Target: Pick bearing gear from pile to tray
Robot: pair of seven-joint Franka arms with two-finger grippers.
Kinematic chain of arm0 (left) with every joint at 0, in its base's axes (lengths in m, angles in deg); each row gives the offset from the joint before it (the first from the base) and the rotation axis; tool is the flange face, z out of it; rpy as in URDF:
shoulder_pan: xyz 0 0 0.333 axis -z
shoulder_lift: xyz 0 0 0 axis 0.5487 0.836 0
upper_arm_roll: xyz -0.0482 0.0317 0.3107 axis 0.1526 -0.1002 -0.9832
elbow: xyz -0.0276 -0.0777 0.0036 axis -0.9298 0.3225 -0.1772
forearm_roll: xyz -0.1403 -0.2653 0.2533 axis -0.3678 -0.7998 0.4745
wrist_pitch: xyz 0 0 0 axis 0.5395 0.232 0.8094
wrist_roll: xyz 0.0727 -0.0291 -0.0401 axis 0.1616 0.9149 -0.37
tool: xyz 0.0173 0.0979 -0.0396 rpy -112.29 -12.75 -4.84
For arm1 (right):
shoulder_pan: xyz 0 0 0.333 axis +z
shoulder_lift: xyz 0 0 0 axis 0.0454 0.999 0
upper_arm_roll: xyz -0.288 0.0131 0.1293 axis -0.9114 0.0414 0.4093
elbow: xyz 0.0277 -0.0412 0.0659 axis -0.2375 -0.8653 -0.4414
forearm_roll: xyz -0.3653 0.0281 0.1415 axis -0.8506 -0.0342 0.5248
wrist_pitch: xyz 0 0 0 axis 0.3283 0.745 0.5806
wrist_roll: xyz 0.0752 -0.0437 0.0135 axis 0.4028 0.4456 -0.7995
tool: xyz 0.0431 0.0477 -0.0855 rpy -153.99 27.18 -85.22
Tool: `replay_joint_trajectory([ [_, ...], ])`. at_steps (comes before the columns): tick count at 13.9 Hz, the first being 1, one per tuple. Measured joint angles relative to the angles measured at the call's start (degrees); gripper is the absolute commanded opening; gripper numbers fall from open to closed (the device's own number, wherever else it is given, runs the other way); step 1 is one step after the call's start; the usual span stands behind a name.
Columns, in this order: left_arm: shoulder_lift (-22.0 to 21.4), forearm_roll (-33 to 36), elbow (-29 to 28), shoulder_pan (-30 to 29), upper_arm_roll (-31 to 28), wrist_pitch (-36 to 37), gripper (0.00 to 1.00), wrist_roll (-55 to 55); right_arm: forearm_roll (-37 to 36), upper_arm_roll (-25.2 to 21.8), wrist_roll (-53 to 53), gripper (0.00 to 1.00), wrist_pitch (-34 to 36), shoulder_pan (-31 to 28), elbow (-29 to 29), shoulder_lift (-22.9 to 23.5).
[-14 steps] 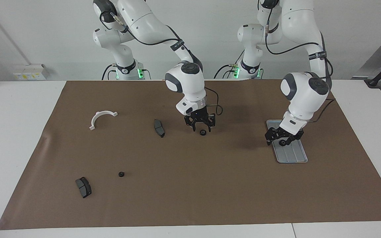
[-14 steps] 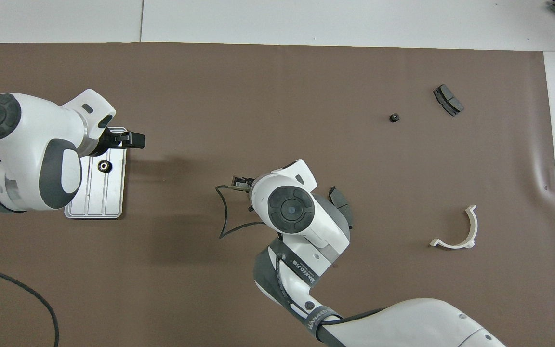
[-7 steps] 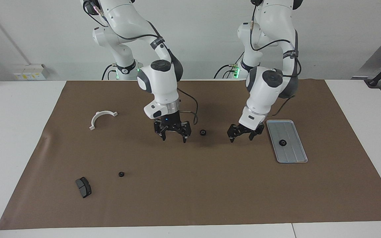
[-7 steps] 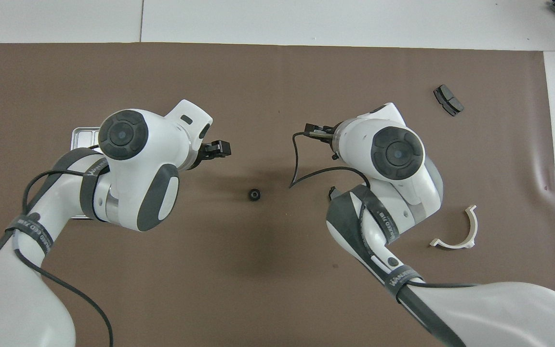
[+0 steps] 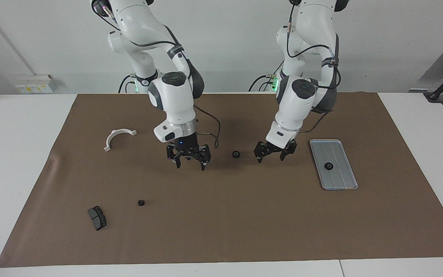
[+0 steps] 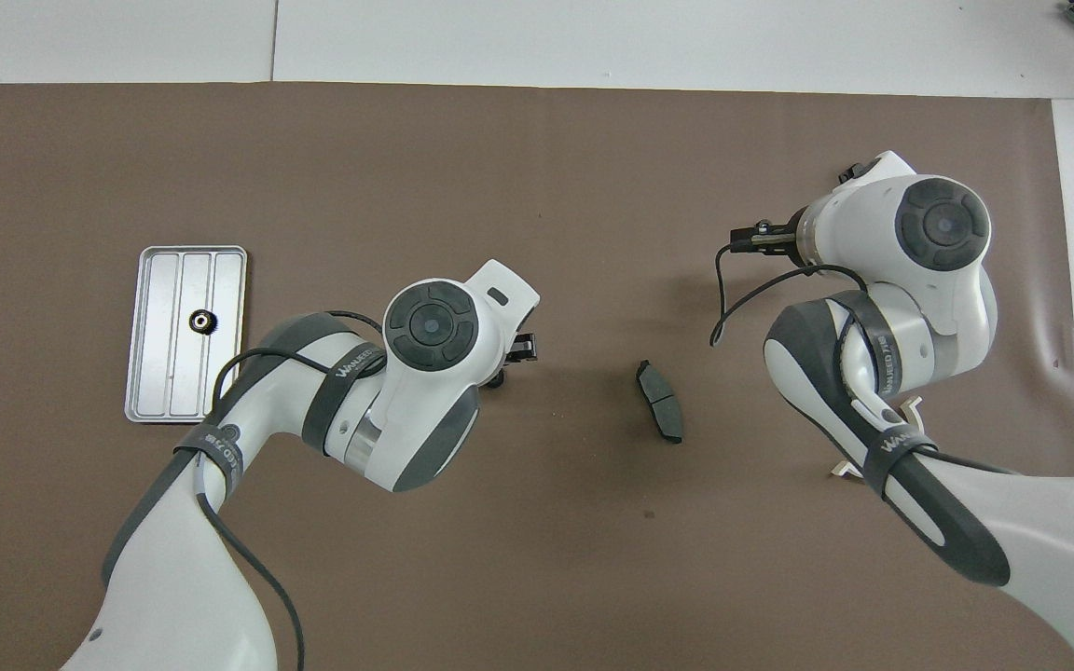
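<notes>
A small black gear lies on the brown mat between my two grippers. My left gripper is open and empty, low over the mat just beside that gear; it also shows in the overhead view. My right gripper is open and empty over the mat and covers one brake pad in the facing view. The silver tray holds one gear; the tray and its gear also show from overhead. Another gear lies farther out.
A white curved bracket lies toward the right arm's end of the table. A second brake pad lies farther from the robots, beside the far gear. The brown mat covers most of the white table.
My left gripper left a gear in the tray and moved from over the tray to beside the middle gear. My right gripper moved off the middle gear toward the right arm's end.
</notes>
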Motion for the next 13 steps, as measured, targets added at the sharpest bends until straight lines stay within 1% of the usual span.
replay_joint_trajectory([
  [3, 1.68, 0.39, 0.12, 1.18, -0.01, -0.01, 0.79, 0.0, 0.0, 0.07, -3.81, 1.0, 7.91, -0.58, 9.48, 6.17],
  [5, 2.4, 0.86, 0.12, 1.52, -0.05, -0.01, 0.75, 0.0, 0.0, 0.26, -4.12, 1.0, 9.54, -0.55, 13.56, 9.88],
  [8, 2.8, 1.04, -0.02, 1.65, -0.05, -0.22, 0.65, 0.0, 0.09, 0.36, -4.12, 1.0, 9.55, -0.15, 14.81, 12.49],
  [11, 2.87, 1.12, -0.37, 1.92, 0.06, -0.28, 0.5, 0.02, 0.13, 0.51, -4.12, 1.0, 9.33, -0.12, 15.01, 13.1],
  [13, 2.88, 1.14, -0.63, 2.39, 0.05, -0.28, 0.42, 0.02, 0.16, 0.5, -4.12, 0.9, 9.09, -0.21, 14.99, 13.38],
])
